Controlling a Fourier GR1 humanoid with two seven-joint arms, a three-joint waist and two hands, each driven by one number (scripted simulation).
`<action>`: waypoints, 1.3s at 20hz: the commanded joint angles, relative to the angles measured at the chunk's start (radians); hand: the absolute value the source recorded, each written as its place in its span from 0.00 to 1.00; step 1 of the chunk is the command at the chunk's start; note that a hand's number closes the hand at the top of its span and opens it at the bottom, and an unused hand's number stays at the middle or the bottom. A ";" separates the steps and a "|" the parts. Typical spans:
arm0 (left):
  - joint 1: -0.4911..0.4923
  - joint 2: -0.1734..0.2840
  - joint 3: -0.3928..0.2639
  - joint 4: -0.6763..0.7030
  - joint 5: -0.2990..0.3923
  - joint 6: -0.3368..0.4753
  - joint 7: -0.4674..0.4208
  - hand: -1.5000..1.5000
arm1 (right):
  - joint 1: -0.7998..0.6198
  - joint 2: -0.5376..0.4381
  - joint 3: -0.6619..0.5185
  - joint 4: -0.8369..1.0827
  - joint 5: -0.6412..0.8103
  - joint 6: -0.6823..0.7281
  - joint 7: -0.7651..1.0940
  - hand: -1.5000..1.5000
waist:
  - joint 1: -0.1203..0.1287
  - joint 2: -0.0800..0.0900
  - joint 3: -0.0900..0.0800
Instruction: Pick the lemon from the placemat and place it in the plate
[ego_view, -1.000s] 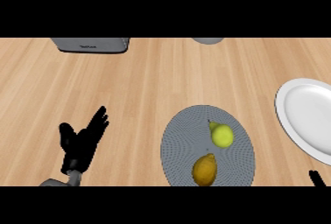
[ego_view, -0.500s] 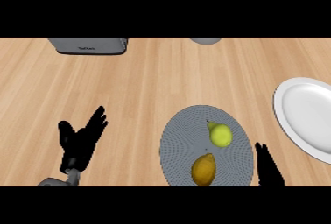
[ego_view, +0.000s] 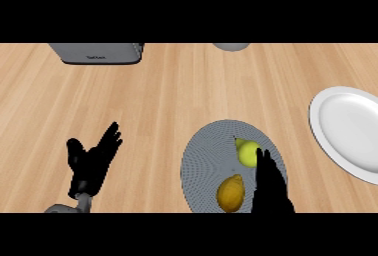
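Note:
A round grey placemat (ego_view: 207, 160) lies at the lower middle of the counter. On it sits a pear (ego_view: 247, 153), pale yellow-green, near the mat's right side. My right hand (ego_view: 270, 186) comes up from the lower edge with straight fingers, open, its tips right beside the pear's right flank and overlapping it slightly. It holds nothing. The white plate (ego_view: 348, 130) lies at the right edge, apart from the mat. My left hand (ego_view: 91, 163) rests open at the lower left, fingers up.
A darker orange-yellow oval fruit (ego_view: 230, 193) lies on the mat below the pear, just left of my right hand. A grey boxy appliance (ego_view: 97, 52) stands at the back left, and a grey round object (ego_view: 232, 46) at the back edge.
My right hand has risen from the lower edge, up and to the left over the mat, until its fingertips reach the pear. The left hand and both fruits have stayed put.

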 joint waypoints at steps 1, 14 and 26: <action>0.008 -0.032 0.005 0.028 -0.026 0.022 -0.023 0.50 | -0.014 0.022 -0.021 0.066 0.022 0.043 0.114 0.00 | -0.003 0.001 -0.001; 0.077 -0.035 0.035 0.011 -0.025 -0.074 -0.052 0.50 | -0.107 0.023 -0.055 0.296 -0.065 -0.066 0.100 0.00 | 0.003 0.001 -0.001; 0.026 -0.067 0.066 -0.029 -0.080 -0.042 0.043 0.50 | -0.147 0.023 -0.058 0.443 -0.041 -0.026 0.002 1.00 | 0.000 0.001 -0.001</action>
